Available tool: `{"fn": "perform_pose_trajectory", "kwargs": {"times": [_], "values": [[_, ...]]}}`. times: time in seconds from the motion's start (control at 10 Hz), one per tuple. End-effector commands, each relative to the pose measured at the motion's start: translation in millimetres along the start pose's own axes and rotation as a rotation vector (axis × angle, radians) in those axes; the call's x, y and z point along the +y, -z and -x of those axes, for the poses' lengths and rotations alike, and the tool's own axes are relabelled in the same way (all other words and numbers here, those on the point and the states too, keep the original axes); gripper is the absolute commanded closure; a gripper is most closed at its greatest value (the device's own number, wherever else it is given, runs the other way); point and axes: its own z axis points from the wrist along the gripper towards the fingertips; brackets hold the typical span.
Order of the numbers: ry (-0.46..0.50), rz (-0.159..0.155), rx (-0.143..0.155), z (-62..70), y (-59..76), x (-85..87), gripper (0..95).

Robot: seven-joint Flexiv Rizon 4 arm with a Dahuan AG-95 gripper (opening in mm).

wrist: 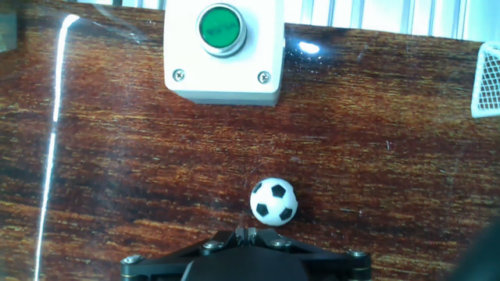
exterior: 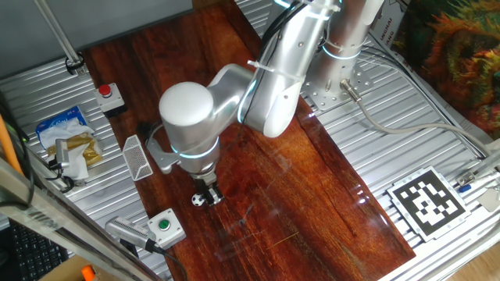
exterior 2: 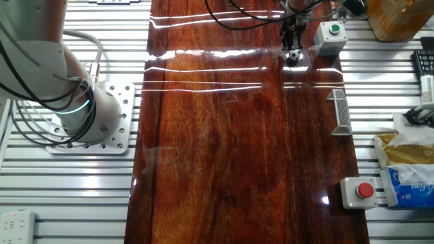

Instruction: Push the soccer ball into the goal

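Soccer ball [wrist: 273,201] just beyond hand [wrist: 244,234]

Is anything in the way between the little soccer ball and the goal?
Nothing visible blocks it. The soccer ball sits on bare wood right in front of the gripper, and the goal stands off to the side with only open tabletop between. The green button box is straight ahead, outside that path.

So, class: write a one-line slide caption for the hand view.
Closed gripper just behind the soccer ball, green-button box ahead, goal at right.
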Motion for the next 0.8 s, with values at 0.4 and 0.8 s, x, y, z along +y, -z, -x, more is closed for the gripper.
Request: {"fn": "perform_pose_trajectory", "kwargs": {"times": [0.4, 0.8], "values": [[-0.011, 0.013, 0.008, 42.2, 1.2, 18.2, 95.0], [0.003, 0.015, 0.013, 34.7, 8.4, 13.9, 95.0]]}}
